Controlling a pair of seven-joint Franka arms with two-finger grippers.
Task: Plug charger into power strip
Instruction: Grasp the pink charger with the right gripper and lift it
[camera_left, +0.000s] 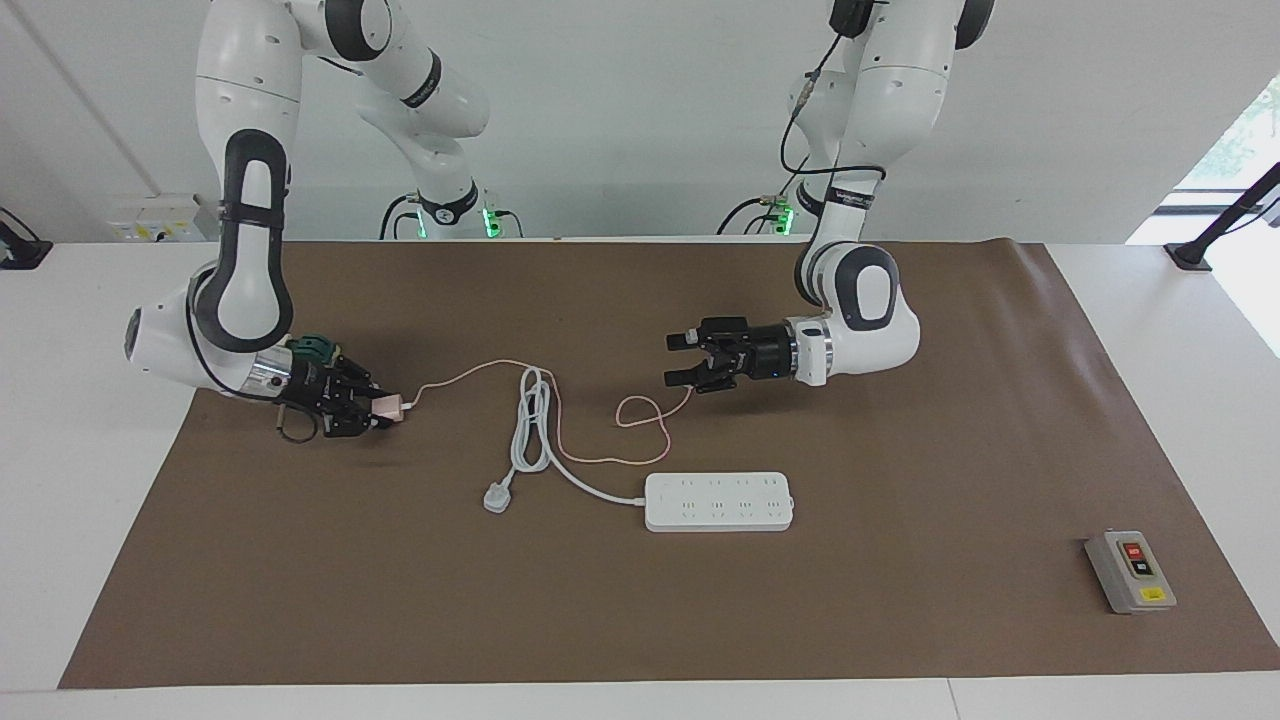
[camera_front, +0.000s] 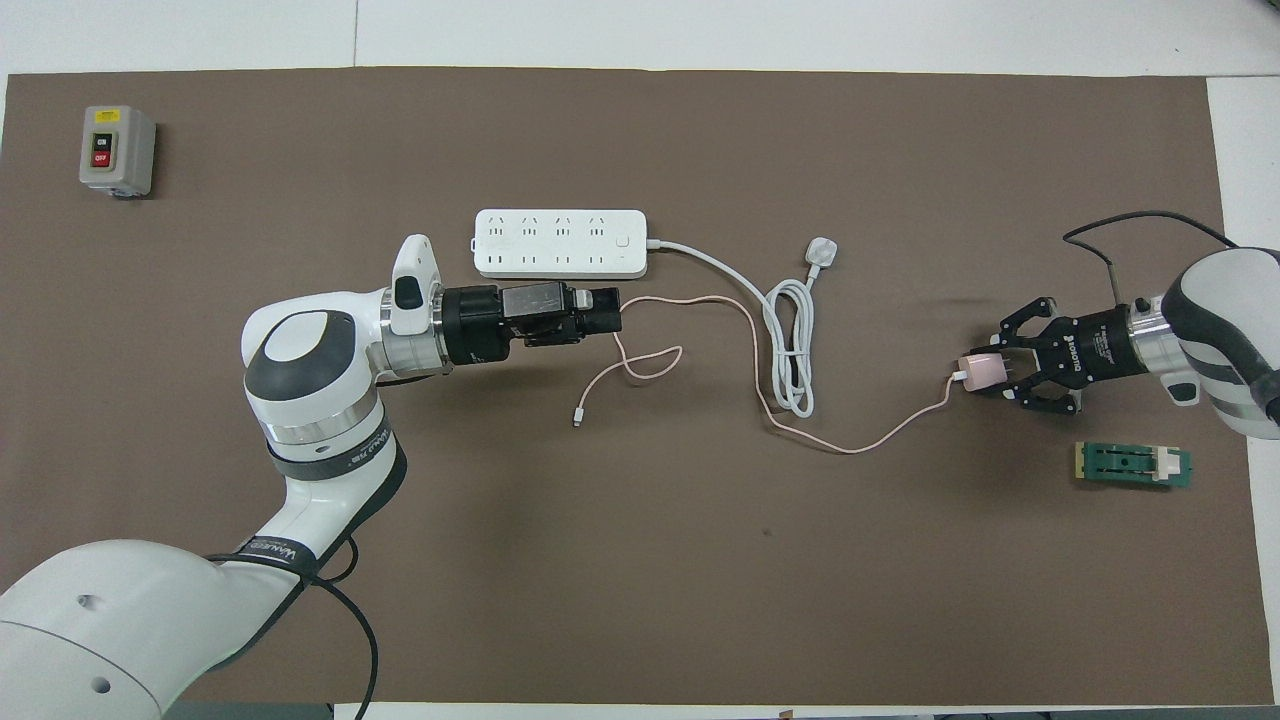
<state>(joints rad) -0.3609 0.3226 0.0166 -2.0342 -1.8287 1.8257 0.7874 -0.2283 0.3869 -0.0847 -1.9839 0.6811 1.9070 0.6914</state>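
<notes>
Right gripper (camera_left: 385, 412): clamped on the charger (camera_left: 389, 406), near the mat's right-arm edge.
Left gripper (camera_left: 680, 360): fingers apart, mid-mat.
Power strip (camera_left: 719, 501): mid-mat, unplugged.

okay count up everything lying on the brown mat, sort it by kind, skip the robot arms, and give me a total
Power strip, with its corded three-pin plug: 1
Charger with pink cable, held in the right gripper: 1
Grey button box: 1
Small green part beside the right gripper: 1
Total: 4
</notes>
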